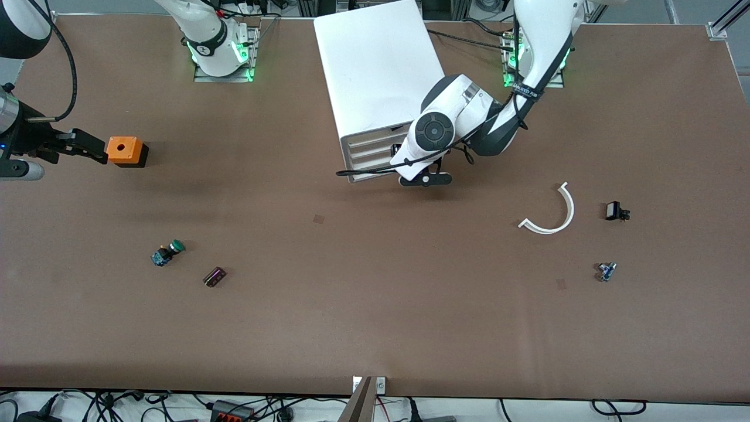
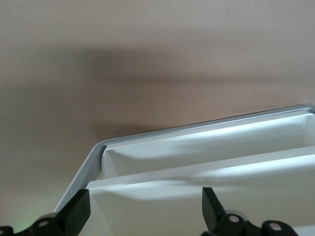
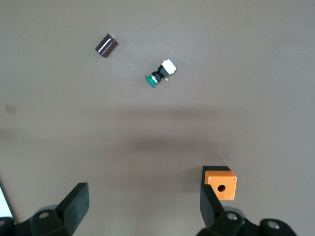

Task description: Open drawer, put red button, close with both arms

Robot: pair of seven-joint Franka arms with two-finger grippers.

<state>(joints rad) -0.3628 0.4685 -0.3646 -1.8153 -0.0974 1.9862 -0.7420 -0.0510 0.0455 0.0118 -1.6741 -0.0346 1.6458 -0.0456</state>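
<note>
The white drawer cabinet (image 1: 375, 64) stands at the robots' side of the table, its drawer fronts (image 1: 369, 153) facing the front camera. They look closed. My left gripper (image 1: 426, 179) hangs right at those fronts. In the left wrist view it (image 2: 144, 196) is open, with a white drawer front (image 2: 197, 196) between the fingers. My right gripper (image 1: 96, 151) is open and empty over the right arm's end of the table, beside an orange box (image 1: 126, 151). In the right wrist view it (image 3: 142, 191) is wide open. No red-capped button shows in any view.
A green-capped button (image 1: 167, 253) (image 3: 160, 74) and a dark cylinder (image 1: 214, 276) (image 3: 106, 45) lie nearer the front camera than the orange box (image 3: 221, 183). Toward the left arm's end lie a white curved strip (image 1: 554, 214), a small black part (image 1: 615, 211) and a small blue-and-black part (image 1: 606, 271).
</note>
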